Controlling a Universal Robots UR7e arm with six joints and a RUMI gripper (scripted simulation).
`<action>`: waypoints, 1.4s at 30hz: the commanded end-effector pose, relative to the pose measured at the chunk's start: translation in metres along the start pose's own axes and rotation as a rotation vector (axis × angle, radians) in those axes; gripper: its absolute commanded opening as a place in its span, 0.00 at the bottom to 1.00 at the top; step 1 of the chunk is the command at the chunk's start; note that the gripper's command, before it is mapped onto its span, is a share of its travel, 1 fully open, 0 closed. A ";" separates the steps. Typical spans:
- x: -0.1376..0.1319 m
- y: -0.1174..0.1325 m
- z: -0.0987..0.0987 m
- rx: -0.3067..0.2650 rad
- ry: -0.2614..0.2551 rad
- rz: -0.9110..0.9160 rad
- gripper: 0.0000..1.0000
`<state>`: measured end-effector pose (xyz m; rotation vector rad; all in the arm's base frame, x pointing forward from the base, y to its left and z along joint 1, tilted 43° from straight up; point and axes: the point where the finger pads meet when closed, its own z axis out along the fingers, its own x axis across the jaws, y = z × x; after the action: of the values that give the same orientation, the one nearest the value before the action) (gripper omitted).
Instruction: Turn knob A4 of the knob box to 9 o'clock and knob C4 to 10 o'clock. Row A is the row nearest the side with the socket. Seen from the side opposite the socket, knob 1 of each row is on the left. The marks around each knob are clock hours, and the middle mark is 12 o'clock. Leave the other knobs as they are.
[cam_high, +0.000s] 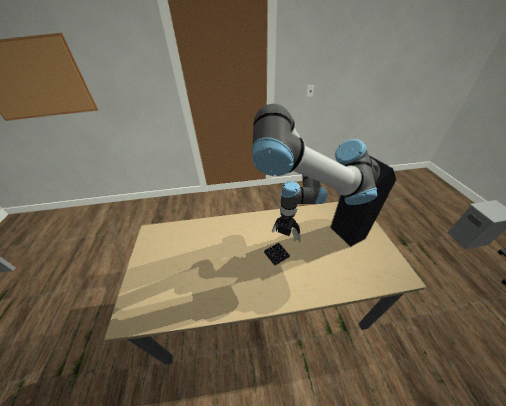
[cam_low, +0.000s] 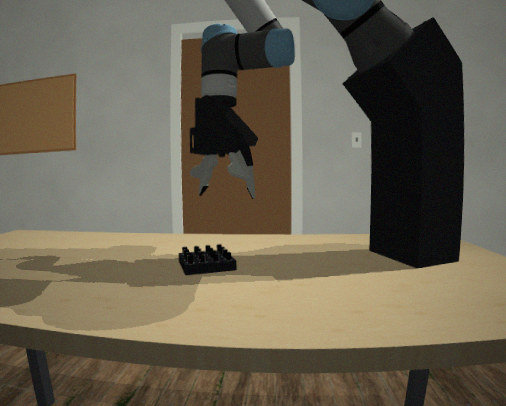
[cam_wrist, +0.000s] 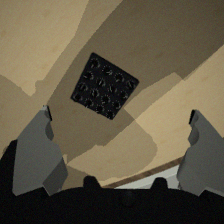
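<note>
The knob box (cam_high: 273, 253) is a small black square with rows of several knobs, lying on the wooden table. It also shows in the exterior view (cam_low: 207, 259) and in the wrist view (cam_wrist: 104, 86), turned like a diamond. My gripper (cam_low: 226, 189) hangs well above the box with its fingers spread wide and nothing between them. In the top view the gripper (cam_high: 287, 231) is above and slightly behind the box. In the wrist view the two grey fingers stand far apart at the lower corners, around my gripper's centre (cam_wrist: 120, 120). The knob pointers are too small to read.
The arm's black base pedestal (cam_low: 415, 150) stands on the table to the right of the box. A grey box (cam_high: 477, 223) stands off the table at the far right. Arm shadows fall across the table top.
</note>
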<state>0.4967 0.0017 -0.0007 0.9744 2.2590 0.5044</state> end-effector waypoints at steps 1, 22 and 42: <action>-0.001 0.000 -0.010 0.000 0.002 0.000 1.00; -0.001 0.000 -0.046 0.000 0.002 0.000 1.00; -0.001 0.000 -0.049 0.000 0.002 0.000 1.00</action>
<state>0.4642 -0.0035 0.0356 0.9744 2.2618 0.5051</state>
